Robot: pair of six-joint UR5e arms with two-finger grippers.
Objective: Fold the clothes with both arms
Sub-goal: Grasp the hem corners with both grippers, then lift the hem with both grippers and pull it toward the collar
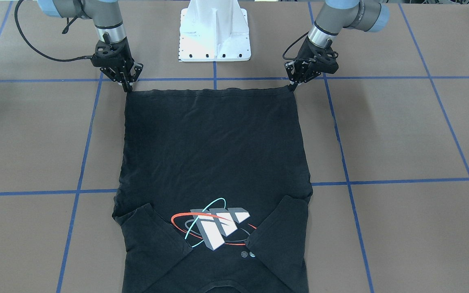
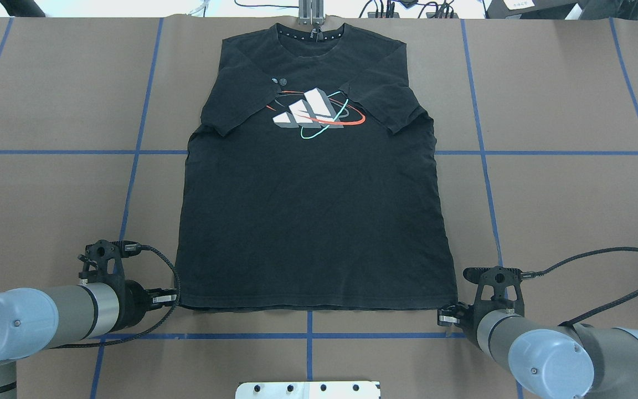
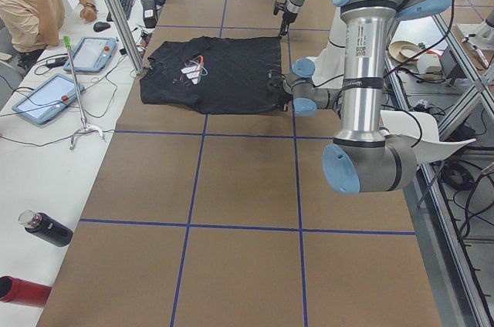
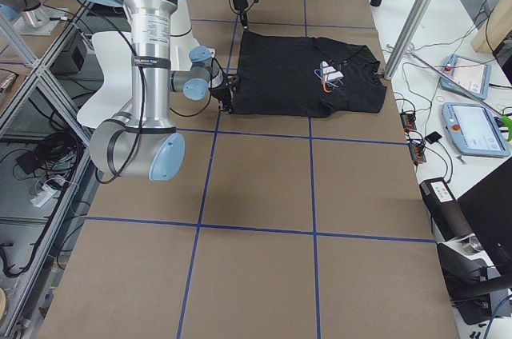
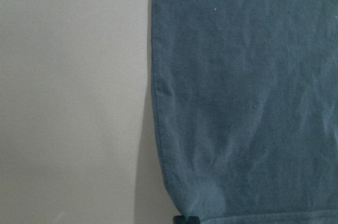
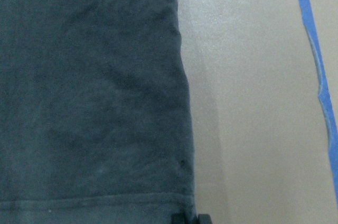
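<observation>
The black T-shirt (image 2: 313, 221) lies flat on the brown table, print side up, collar at the far edge. Both short sleeves are folded inward beside the white, red and cyan logo (image 2: 316, 113). My left gripper (image 2: 174, 299) is shut on the hem's left corner. My right gripper (image 2: 445, 318) is closing on the hem's right corner. From the front, the hem (image 1: 210, 92) runs nearly straight between the left gripper (image 1: 293, 83) and the right gripper (image 1: 128, 87). The wrist views show the dark cloth (image 5: 248, 102) (image 6: 90, 102) and the fingertips at its corners.
The white pedestal base (image 1: 215, 32) stands between the arms, just behind the hem. Blue tape lines (image 2: 485, 183) cross the table. A person (image 3: 31, 3) sits at a side desk with tablets (image 3: 46, 96); bottles (image 3: 46, 227) lie near it. A metal post (image 2: 310, 11) stands by the collar.
</observation>
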